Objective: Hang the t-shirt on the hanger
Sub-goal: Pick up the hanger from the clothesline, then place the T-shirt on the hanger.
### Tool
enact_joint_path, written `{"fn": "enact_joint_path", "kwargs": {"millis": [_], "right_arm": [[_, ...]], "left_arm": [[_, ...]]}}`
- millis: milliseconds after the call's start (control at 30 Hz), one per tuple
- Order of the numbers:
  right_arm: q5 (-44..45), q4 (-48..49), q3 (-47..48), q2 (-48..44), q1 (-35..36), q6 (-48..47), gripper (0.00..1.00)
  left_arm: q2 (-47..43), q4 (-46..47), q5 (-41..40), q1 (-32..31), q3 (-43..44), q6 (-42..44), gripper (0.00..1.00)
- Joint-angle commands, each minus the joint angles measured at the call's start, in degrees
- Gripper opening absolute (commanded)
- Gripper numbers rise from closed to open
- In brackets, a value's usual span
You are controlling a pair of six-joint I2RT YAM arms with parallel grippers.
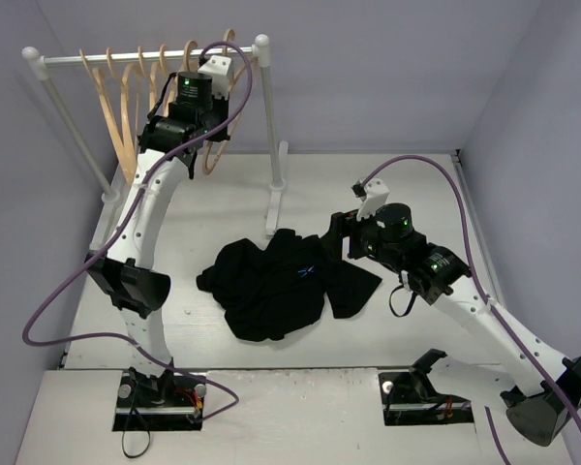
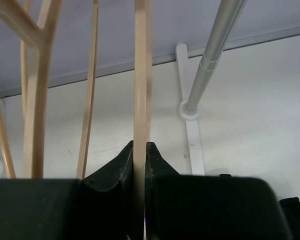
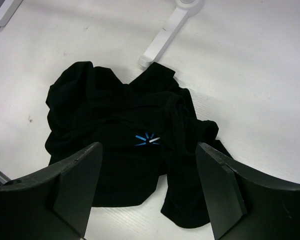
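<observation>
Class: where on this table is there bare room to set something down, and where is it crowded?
Bare: the table's far right corner, between rack foot and right wall; the near strip before the t-shirt. Crowded: the middle; the hangers at the rail's left end.

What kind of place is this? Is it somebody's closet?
Probably a robot test booth, not a closet: plain purple walls box in a white table, a little clothes rack holds wooden hangers, and two robot arms are bolted at the table's edge.
</observation>
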Motion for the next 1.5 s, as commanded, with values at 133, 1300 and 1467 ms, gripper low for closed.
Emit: {"fn": "enact_joint_path", "kwargs": {"millis": [133, 1300, 1467], "right_arm": [[1.2, 3.2, 1.5, 1.3, 0.1, -0.4, 0.72], [15.2, 8.3, -3.3, 17.5, 5.6, 22.2, 0.26], [15.3, 9.5, -4.9, 20.6, 6.2, 25.4, 0.26]], "left_arm": [[-8.5, 3.1, -1.1, 0.4, 1.0, 0.4, 0.00], [-62.0, 6.6, 19.9, -2.4, -66.8, 1.2, 0.00], [-64.1, 6.5, 19.6, -2.9, -68.6, 1.4, 0.00]]}}
